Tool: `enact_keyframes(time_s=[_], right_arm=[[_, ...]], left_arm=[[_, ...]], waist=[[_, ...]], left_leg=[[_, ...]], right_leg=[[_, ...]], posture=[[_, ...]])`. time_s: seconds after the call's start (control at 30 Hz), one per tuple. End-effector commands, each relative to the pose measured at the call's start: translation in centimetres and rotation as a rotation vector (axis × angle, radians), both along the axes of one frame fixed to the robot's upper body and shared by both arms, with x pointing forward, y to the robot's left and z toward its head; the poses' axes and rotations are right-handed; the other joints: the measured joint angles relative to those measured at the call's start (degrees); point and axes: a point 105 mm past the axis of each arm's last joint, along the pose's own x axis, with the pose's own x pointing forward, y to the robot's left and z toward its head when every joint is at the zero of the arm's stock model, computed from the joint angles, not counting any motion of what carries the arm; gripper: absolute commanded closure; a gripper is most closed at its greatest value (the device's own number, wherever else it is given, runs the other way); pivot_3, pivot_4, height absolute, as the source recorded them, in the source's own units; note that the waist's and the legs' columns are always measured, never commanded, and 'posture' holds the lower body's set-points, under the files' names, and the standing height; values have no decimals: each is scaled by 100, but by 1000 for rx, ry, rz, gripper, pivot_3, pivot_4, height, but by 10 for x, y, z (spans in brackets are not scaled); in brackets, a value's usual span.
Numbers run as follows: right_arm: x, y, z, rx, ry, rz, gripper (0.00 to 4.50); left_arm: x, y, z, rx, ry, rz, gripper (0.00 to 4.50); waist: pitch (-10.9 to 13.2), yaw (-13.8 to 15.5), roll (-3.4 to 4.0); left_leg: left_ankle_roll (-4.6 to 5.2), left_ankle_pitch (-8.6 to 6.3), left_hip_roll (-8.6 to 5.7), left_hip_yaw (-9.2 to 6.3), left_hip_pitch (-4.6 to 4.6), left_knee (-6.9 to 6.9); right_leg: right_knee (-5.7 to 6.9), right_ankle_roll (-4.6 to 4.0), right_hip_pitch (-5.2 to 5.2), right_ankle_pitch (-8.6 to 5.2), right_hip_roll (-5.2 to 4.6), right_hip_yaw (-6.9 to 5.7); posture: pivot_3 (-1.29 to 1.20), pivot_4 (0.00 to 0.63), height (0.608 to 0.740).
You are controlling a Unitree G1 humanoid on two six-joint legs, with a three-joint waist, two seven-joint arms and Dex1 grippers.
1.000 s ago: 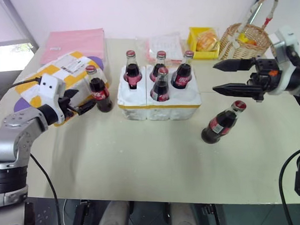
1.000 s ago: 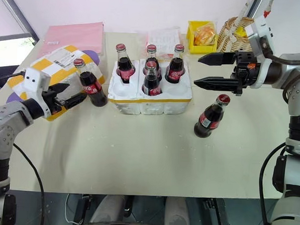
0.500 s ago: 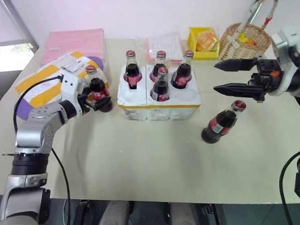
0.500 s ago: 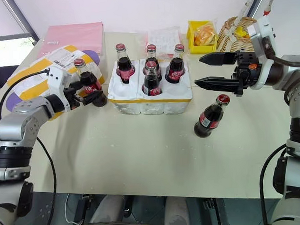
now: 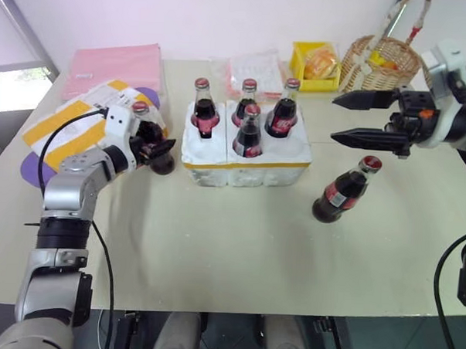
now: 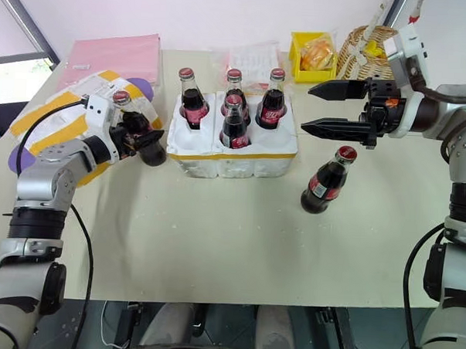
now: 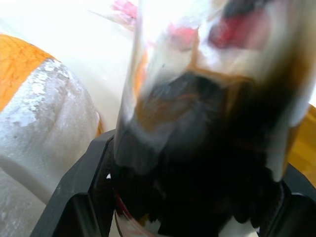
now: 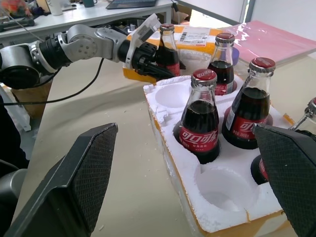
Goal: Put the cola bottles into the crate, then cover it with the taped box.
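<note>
Your left tool (image 5: 158, 150) is around a bottle (image 5: 151, 146) just left of the crate (image 5: 245, 161), closing to lift it in, while your right tool (image 5: 344, 117) waits wide apart right of the crate.

Blurred bottle (image 7: 207, 123), perhaps gripped

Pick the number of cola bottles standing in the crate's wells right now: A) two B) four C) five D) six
B. Four cola bottles stand in the crate; two wells are empty. One more bottle stands on the table by the right gripper, and another sits between the left gripper fingers.
</note>
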Motion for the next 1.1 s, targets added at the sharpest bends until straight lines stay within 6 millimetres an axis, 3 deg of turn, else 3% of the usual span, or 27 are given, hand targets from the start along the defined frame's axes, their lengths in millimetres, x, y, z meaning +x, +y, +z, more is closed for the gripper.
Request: enact_keyframes(time_s=[0.03,0.33,0.5,0.6,0.8,1.1], right_arm=[[-9,1,13,11,-56,20,0],[-14,-2,16,-6,-54,38,0],[-12,0,15,-3,-54,44,0],[-12,2,13,3,-47,47,0],[-13,2,13,5,-46,43,0],[-17,-1,13,20,-42,18,0]], left_arm=[[-7,5,23,16,-41,-32,1728],[-39,-9,99,24,-86,-265,1728],[-40,-31,140,-28,-128,-347,1728],[-38,-52,153,-53,-148,-407,1728],[-25,-85,136,10,-132,-481,1728],[-6,-83,93,103,-100,-449,1728]], waist=[[0,-12,0],[6,22,-9],[6,18,-9],[6,6,-10],[6,-14,-9],[7,-5,-10]], left_leg=[[0,0,0,1,0,0],[0,0,0,-6,-13,5],[0,0,-3,-7,-20,8],[0,0,-2,-7,-19,6],[0,1,-2,-4,-17,7],[0,1,-1,-3,-19,6]], right_leg=[[0,0,0,0,0,1],[-2,1,-7,0,1,-5],[-5,6,-7,3,0,-5],[-3,7,-8,2,0,-5],[-2,7,-8,3,1,-4],[-1,6,-14,3,2,-2]], posture=[[0,150,738],[0,150,738],[0,150,738],[0,150,738],[0,150,738],[0,150,738]])
